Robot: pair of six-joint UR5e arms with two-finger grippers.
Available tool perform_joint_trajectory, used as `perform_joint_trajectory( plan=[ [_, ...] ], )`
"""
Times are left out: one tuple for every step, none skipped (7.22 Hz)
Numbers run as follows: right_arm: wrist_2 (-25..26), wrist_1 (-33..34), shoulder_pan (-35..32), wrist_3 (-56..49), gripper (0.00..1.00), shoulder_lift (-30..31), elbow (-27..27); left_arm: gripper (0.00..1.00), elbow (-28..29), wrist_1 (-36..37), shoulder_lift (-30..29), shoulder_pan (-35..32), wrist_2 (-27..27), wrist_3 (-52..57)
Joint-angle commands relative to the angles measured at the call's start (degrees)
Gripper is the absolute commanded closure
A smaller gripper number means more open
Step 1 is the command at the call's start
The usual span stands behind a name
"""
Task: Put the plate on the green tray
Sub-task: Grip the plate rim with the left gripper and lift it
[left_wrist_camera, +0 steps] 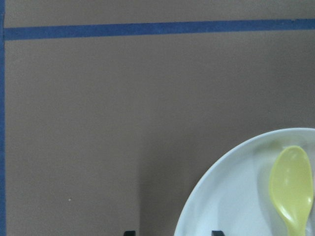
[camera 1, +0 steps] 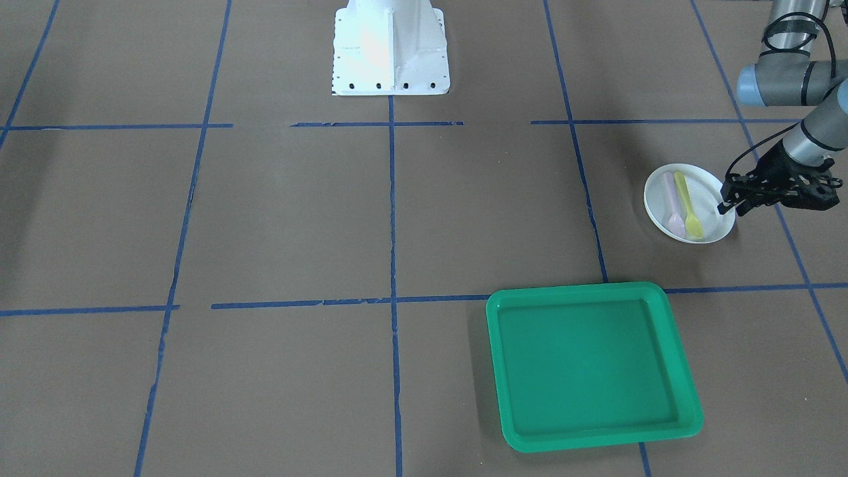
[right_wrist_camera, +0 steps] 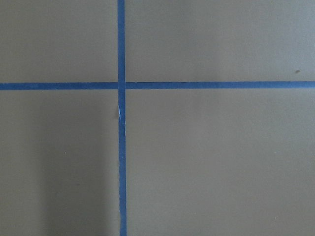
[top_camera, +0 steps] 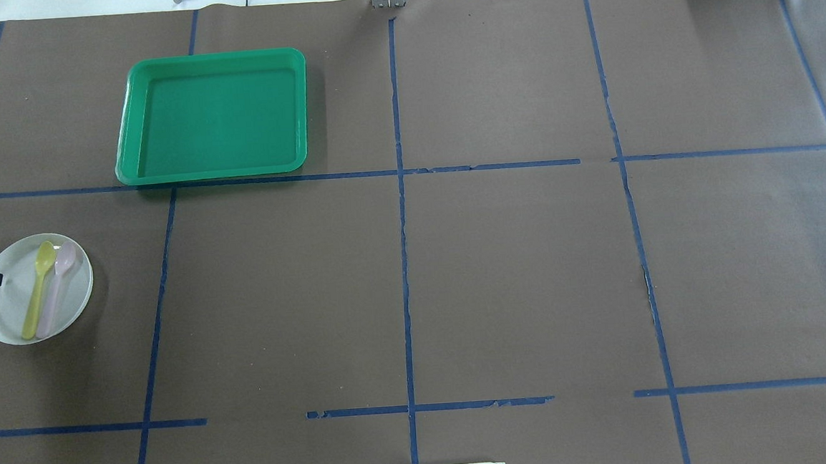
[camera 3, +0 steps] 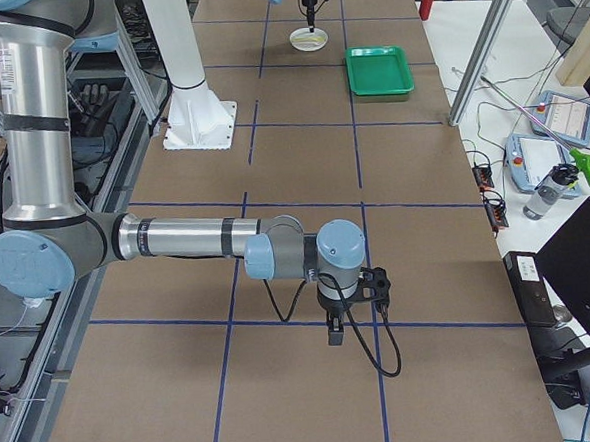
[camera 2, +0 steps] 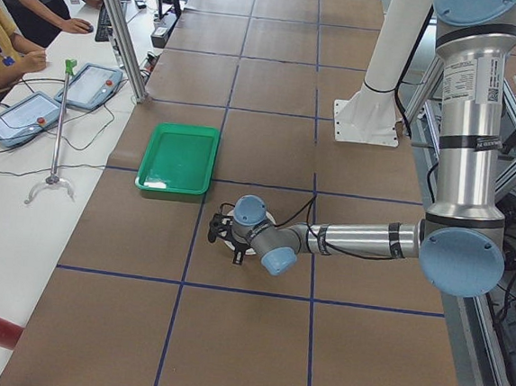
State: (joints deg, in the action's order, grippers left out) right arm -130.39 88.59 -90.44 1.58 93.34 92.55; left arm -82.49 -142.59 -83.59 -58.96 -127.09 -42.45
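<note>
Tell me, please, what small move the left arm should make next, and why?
Probably shut the left claw on the plate's rim. The wrist view shows it open astride the rim, and the plate, carrying two spoons, lies on the table apart from the tray, so a grasp should come before any lift.
</note>
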Motion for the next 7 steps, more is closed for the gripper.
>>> perform_joint_trajectory(
  plan=[
    [-0.04, 0.0, 0.0, 0.0, 0.0, 0.0, 0.0, 1.0, -0.31, 0.21, 0.09, 0.07, -3.75, 0.0],
    [-0.04, 0.0, 0.0, 0.0, 0.0, 0.0, 0.0, 1.0, -0.39, 0.12, 0.18, 0.07, -6.22, 0.0],
    [0.04, 0.0, 0.0, 0.0, 0.0, 0.0, 0.0, 1.0, -1.79, 0.04, -0.08, -0.19, -11.03, 0.0],
    [-0.04, 0.0, 0.0, 0.0, 0.0, 0.0, 0.0, 1.0, -2.93, 0.04, -0.96, -2.45, -17.25, -0.09],
    [-0.04, 0.0, 0.0, 0.0, 0.0, 0.0, 0.0, 1.0, -2.86, 0.3, -4.19, -4.91, -19.23, -0.35],
    [0.04, 0.0, 0.0, 0.0, 0.0, 0.0, 0.0, 1.0, -1.99, 0.56, -9.26, -5.02, -19.16, -4.53],
    [0.05, 0.0, 0.0, 0.0, 0.0, 0.0, 0.0, 1.0, 0.02, 3.78, -15.84, -5.11, -19.08, -8.31]
  ],
)
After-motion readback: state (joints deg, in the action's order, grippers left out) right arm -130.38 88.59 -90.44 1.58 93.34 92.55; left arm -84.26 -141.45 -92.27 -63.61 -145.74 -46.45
